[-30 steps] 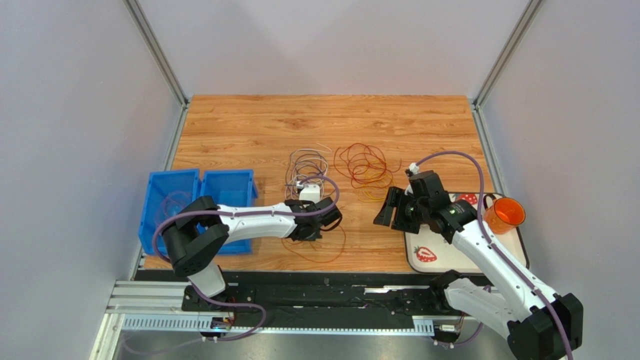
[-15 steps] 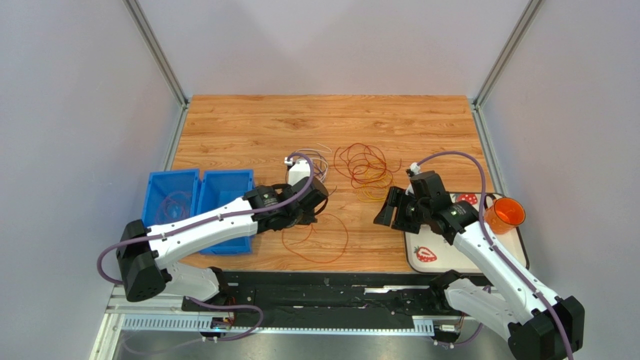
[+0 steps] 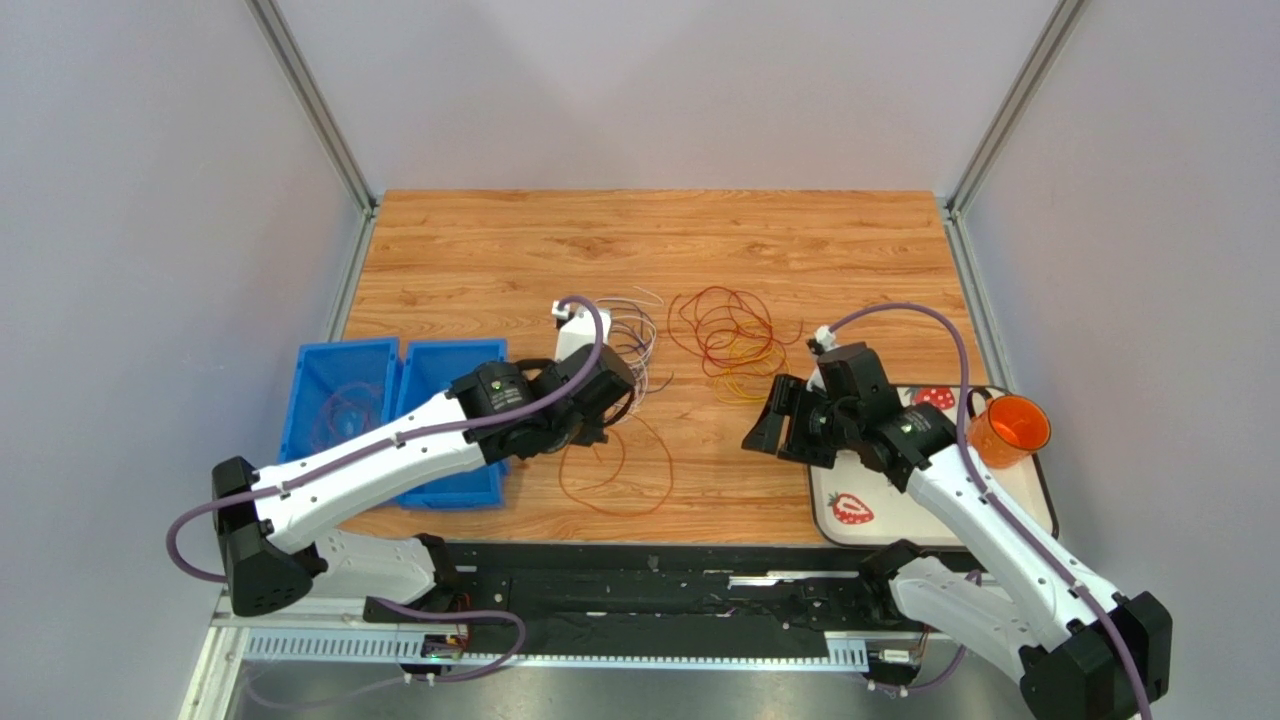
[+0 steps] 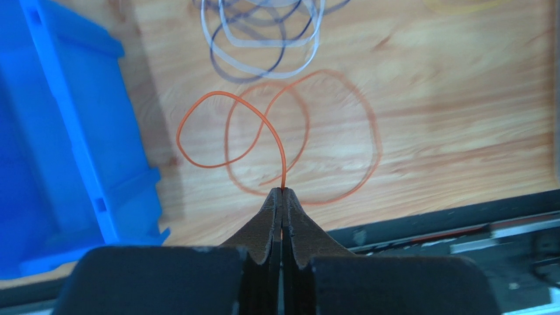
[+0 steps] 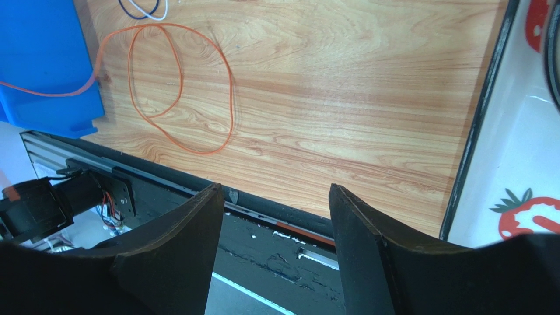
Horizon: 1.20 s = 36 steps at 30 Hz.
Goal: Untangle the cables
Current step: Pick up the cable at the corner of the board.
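My left gripper [image 4: 282, 191] is shut on the end of a red-orange cable [image 4: 223, 128], whose loops hang and lie on the wood beside the blue bins; the cable shows in the top view [image 3: 619, 477] with the left gripper [image 3: 571, 435] over its left side. A bunch of white, purple and grey cables [image 3: 631, 327] lies just beyond and also shows in the left wrist view [image 4: 263, 39]. A red-orange and yellow tangle [image 3: 729, 333] lies mid-table. My right gripper [image 3: 766, 423] is open and empty [image 5: 273, 190], right of the loop [image 5: 181, 85].
Two blue bins [image 3: 394, 393] stand at the left, close to my left arm; one shows in the left wrist view [image 4: 66, 131]. A white strawberry tray [image 3: 902, 510] with an orange cup [image 3: 1010, 431] is at the right. The table's front edge and rail lie below both grippers.
My left arm has lifted its gripper well up and only a little left, carrying the red-orange cable toward the bins; its loop has shifted left. The right arm has barely moved.
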### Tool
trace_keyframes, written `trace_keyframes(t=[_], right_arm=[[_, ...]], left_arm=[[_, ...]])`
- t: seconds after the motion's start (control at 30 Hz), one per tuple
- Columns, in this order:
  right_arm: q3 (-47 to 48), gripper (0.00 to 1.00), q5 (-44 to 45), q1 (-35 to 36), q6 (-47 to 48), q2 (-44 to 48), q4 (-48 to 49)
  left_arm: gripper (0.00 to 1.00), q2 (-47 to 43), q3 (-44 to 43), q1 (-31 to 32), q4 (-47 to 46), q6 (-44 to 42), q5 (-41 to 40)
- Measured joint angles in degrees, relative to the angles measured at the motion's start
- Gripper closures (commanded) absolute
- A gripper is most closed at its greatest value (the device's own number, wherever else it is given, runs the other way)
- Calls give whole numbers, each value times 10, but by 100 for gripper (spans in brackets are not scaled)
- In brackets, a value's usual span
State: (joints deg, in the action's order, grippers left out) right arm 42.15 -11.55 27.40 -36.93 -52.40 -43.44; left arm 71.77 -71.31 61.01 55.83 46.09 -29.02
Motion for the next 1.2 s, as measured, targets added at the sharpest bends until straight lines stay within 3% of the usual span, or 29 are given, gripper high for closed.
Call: trace_keyframes(t=[0.2,0.43,0.5,0.53,0.63,1.2], right_arm=[[0,36,0,33,-10,-4,10],[0,36,14,99,-32,-36,29],[0,36,19,112,-38,-40,31],[0,36,21,116,-39,-41,30],[0,36,30,120,-43,-41,30],[0,36,49,120,-49,-30,26]], left_arm=[[100,-21,115,0,15,33,41],[99,11,182,0,-17,51,76],[79,36,182,0,-33,51,85],[60,50,181,0,-41,49,92],[43,89,175,0,-56,37,113],[43,181,134,1,-76,-60,123]])
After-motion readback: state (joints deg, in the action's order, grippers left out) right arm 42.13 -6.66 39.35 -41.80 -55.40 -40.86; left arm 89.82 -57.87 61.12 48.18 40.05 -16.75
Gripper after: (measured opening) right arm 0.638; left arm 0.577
